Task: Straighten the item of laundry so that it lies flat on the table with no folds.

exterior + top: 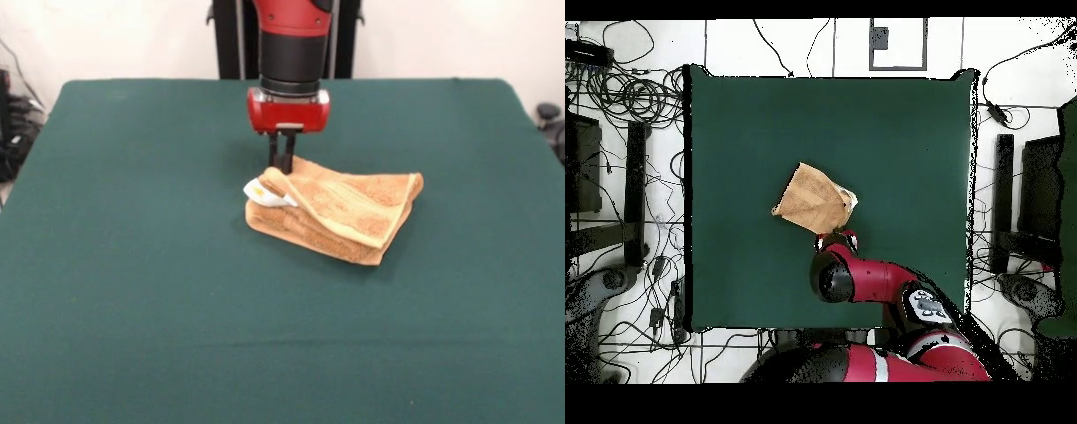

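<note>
The orange-tan towel (340, 212) lies folded over itself in several layers near the middle of the green table (132, 265). Its white care tag (263, 192) sticks out at the left corner. My gripper (282, 166) stands straight down at the towel's far left corner, its fingers close together and pinching the raised corner of the top layer. In the overhead view the towel (813, 198) is a folded kite shape on the table (735, 130). There the gripper (837, 238) sits at its lower right edge, mostly hidden under the arm.
The red and black arm (865, 280) reaches in from the table's bottom edge in the overhead view. Cables and stands (625, 120) lie on the floor around the table. Bare green felt surrounds the towel on all sides.
</note>
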You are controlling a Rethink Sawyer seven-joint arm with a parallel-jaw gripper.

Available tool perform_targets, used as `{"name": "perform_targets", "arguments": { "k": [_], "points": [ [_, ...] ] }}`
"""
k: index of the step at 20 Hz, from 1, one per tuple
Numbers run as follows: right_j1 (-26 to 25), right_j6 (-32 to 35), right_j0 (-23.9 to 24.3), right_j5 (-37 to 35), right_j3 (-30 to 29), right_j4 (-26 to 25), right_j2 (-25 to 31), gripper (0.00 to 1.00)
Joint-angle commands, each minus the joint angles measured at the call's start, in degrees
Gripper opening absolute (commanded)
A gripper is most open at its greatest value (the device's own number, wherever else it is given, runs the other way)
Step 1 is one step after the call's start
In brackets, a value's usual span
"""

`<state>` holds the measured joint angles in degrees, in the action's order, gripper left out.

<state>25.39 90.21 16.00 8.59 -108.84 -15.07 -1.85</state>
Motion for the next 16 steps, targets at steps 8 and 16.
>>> {"name": "perform_targets", "arguments": {
  "k": [8, 16],
  "points": [
    [-7.6, 16.7, -1.8, 10.8, 4.1, 6.4, 11.4, 1.0],
    [-5.6, 10.7, 0.3, -0.6, 7.2, 4.9, 13.5, 1.0]
  ]
}}
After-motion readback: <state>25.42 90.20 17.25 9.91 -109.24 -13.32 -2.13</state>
